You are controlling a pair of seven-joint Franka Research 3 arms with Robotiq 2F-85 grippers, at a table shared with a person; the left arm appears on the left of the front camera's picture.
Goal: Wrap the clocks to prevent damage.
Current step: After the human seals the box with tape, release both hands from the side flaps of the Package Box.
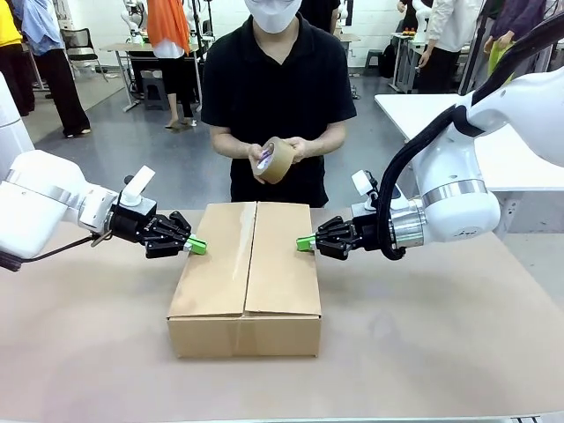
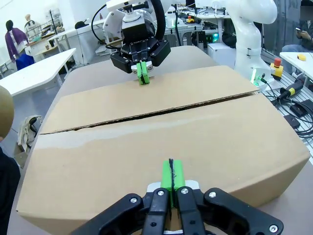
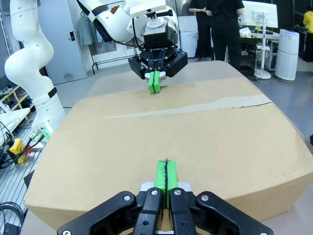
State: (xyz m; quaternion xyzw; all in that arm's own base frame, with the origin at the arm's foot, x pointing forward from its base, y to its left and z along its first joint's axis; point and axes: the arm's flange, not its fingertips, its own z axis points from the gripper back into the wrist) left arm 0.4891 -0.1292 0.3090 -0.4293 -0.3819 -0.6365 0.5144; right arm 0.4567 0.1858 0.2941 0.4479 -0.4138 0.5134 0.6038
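Nearest you, the brown cardboard box (image 1: 247,282) sits in the middle of the tan table (image 1: 423,352), its two top flaps folded down and meeting along a seam. Your left gripper (image 1: 196,246) is clenched, green pads pressed together, tip at the box's left top edge. Your right gripper (image 1: 305,243) is clenched likewise at the right edge. Beyond the box, a person in a black shirt (image 1: 278,97) holds a roll of brown packing tape (image 1: 276,160).

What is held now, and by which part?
The person's hands hold the tape roll by its outer rim. The left gripper and right gripper are shut, holding nothing.
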